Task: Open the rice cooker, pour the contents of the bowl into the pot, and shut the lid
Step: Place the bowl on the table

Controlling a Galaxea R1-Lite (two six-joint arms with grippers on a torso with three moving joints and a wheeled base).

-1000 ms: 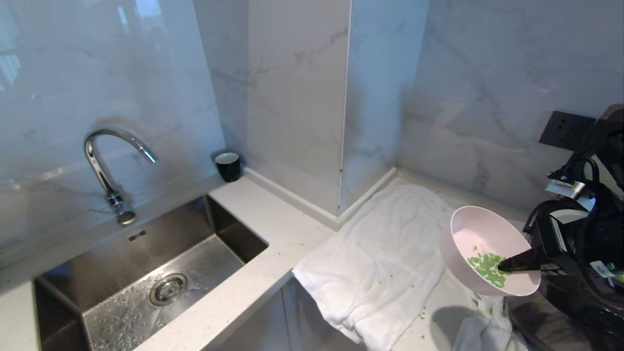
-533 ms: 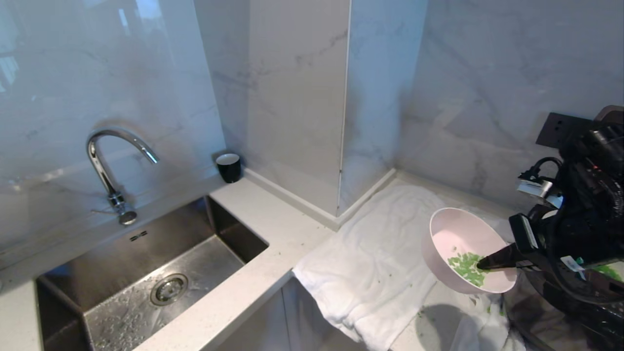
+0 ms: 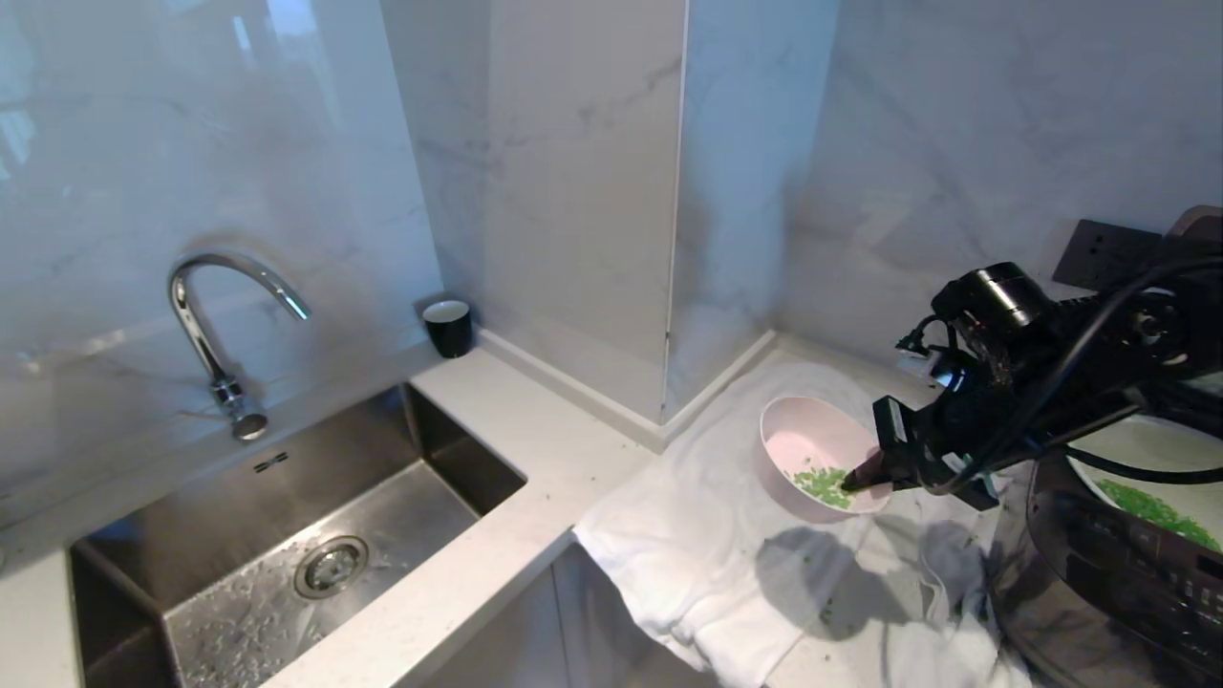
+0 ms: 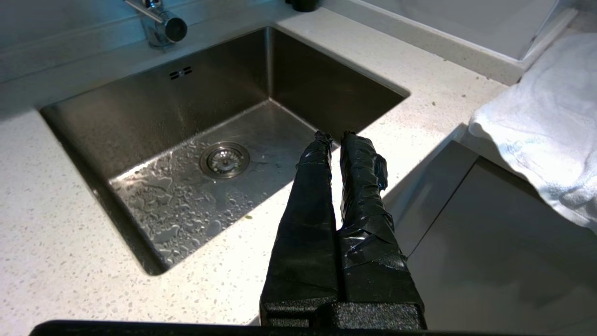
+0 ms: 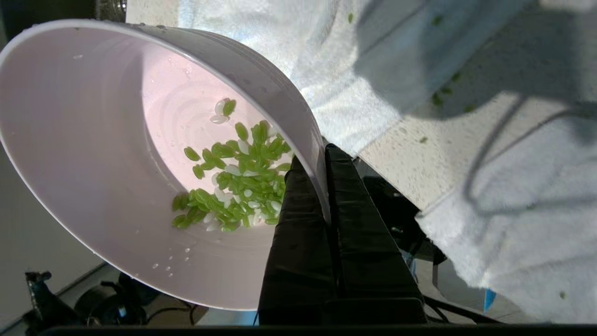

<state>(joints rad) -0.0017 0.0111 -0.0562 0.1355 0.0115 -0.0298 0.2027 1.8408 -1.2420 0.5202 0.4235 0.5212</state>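
Bowl (image 3: 812, 461), pale pink, tilted, held above the white towel (image 3: 726, 516) near the countertop's front edge, some green and white grains (image 3: 824, 485) left inside. Pinched at the rim by the right gripper (image 3: 860, 475), jaws shut tight on the wall, one finger inside and one outside. Just beside, at the counter's right end: rice cooker (image 3: 1108, 564) with the pot (image 3: 1151, 449) exposed, green grains lying in it; lid not clearly seen. Black arm and cables crossing over the pot's far rim. Scattered green bits on the towel and the bare counter (image 3: 535, 449) under the bowl. Farther left: steel sink (image 3: 287, 535) set into the counter, wet, with chrome tap (image 3: 205, 325) behind it; black cup (image 3: 447, 325) in the back corner by the wall. Dark socket plate (image 3: 1108, 250) on the marble wall above the cooker. Left gripper (image 4: 334, 136) parked over the sink's front edge, jaws closed, nothing between them.
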